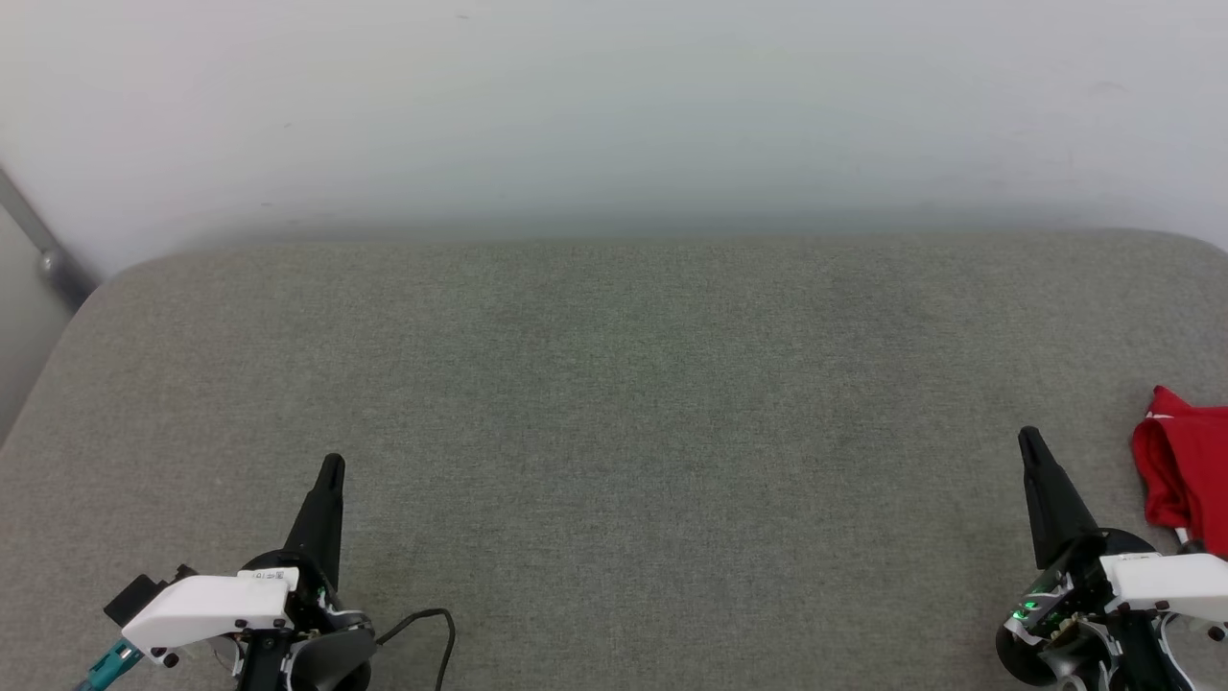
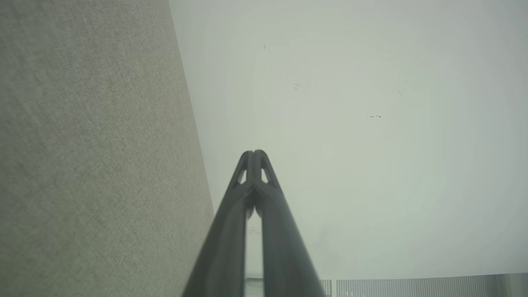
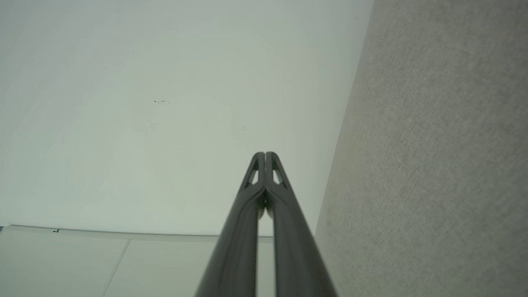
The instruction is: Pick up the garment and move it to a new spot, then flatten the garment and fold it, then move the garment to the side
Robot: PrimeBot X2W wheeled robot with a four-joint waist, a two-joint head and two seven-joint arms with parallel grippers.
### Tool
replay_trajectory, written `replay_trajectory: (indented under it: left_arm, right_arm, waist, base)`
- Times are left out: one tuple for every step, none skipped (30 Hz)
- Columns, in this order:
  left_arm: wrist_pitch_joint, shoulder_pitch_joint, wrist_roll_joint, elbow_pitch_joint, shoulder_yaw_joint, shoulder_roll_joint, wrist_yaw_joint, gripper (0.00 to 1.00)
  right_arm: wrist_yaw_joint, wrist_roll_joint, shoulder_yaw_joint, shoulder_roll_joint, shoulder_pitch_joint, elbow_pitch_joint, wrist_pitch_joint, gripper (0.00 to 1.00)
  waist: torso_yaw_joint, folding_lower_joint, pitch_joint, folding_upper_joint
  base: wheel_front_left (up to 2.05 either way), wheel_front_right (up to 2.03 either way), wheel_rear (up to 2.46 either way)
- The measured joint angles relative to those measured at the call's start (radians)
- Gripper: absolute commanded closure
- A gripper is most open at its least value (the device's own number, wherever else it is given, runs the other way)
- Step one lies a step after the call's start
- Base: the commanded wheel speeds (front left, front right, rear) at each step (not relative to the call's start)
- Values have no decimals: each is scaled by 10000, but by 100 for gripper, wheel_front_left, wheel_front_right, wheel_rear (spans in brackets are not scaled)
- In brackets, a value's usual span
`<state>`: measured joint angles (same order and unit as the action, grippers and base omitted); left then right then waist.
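The garment (image 1: 1185, 475), red with a bit of white trim, lies bunched at the far right edge of the grey fabric surface (image 1: 614, 403), partly cut off by the head view's border. My right gripper (image 1: 1031, 443) is shut and empty just left of it, not touching it. At the lower left my left gripper (image 1: 332, 468) is shut too, far from the garment. In the left wrist view the left gripper (image 2: 254, 153) has its fingertips pressed together, with nothing between them. The right gripper (image 3: 264, 154) looks the same in the right wrist view.
A pale wall (image 1: 614, 106) rises behind the grey surface. A grey metal bar (image 1: 38, 245) slants at the far left. A black cable (image 1: 427, 624) loops beside the left wrist. The surface's rounded far corners fall off at left and right.
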<state>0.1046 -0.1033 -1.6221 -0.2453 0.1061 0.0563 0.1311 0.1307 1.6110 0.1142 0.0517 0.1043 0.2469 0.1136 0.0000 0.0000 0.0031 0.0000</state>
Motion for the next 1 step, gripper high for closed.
replay_trajectory:
  left_arm:
    - [27,0,0,0,4,0,0,100]
  right_arm:
    - [0,0,0,0,0,0,0,100]
  waist:
    - [0,0,0,0]
  base:
    - [0,0,0]
